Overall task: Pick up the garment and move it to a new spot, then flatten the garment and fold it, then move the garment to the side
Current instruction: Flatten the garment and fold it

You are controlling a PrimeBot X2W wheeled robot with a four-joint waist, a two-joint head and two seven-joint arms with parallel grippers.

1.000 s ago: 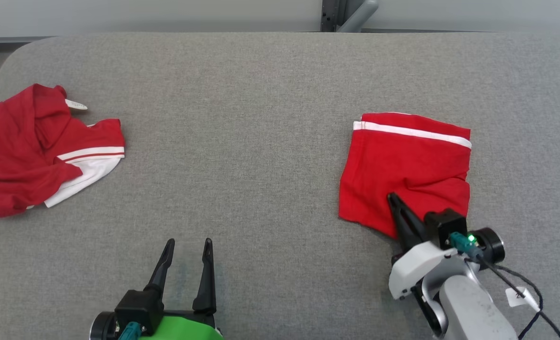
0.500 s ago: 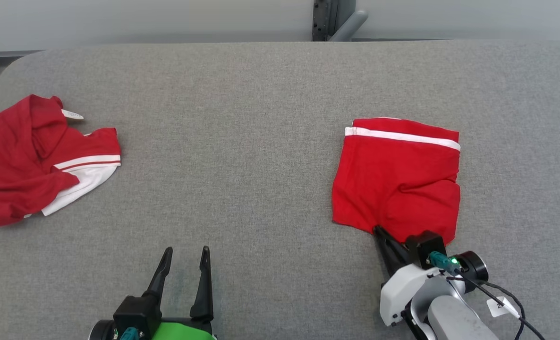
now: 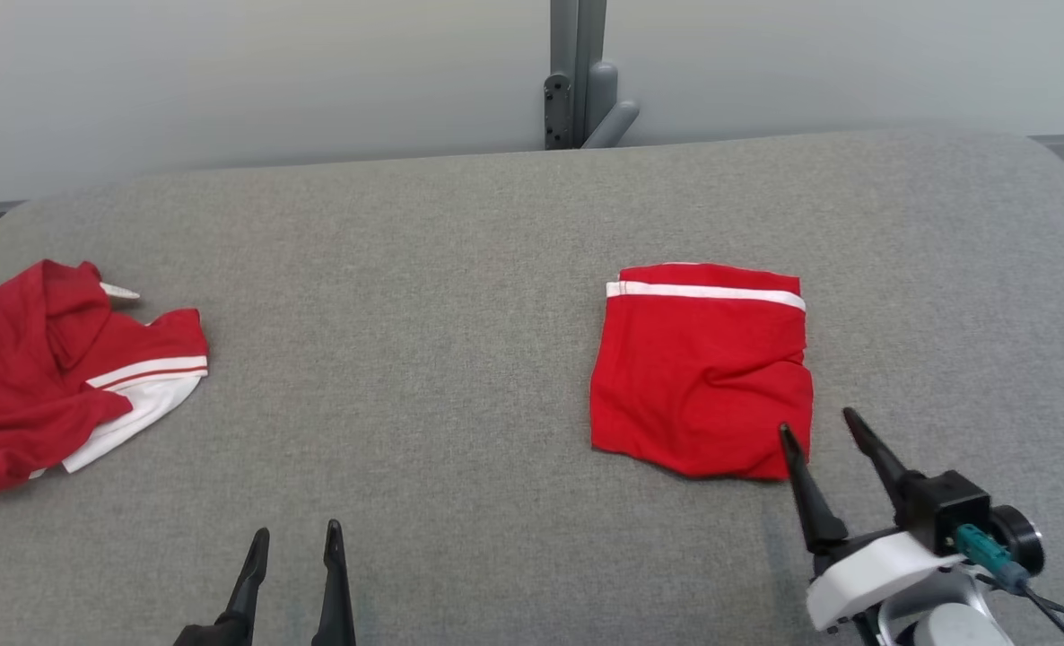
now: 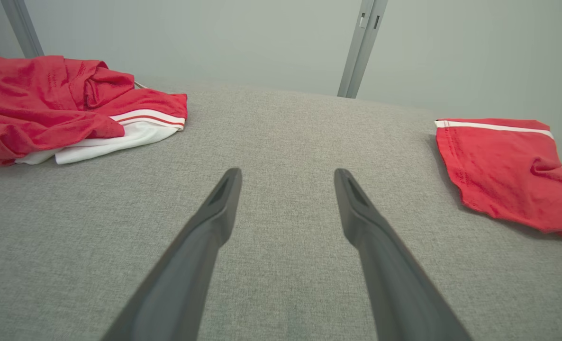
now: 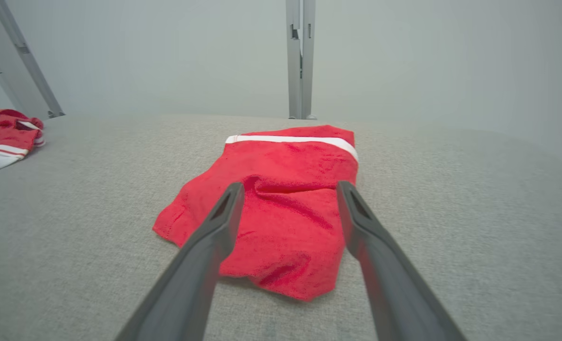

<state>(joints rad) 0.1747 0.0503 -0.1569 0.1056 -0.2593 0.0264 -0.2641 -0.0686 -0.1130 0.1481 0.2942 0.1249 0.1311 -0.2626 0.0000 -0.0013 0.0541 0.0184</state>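
Folded red shorts with a white-striped waistband lie on the right half of the grey fabric worktop in the head view, released by the right gripper. A second ago that gripper was pinched shut on the shorts' near edge. Its fingers now stand wide apart, just off the near right corner and clear of the cloth. The whole picture has also shifted, which is the camera's doing and not the cloth's. The left gripper sits low at the near edge with its fingers spread, holding nothing. A crumpled red-and-white garment lies well apart at the far left. The letting go suggests the fold and the move aside are done or nearly so, though a ridge of slack runs across the right side of the shorts.

The left wrist view looks along the left gripper, parted over bare fabric, with the crumpled garment up to the left and the shorts off to the right.

The right wrist view shows the right gripper wide, with the shorts beyond and between its fingers, rumpled at the near edge.

A small white tag pokes from the crumpled garment, its print too small to read. No brand or writing is legible anywhere.
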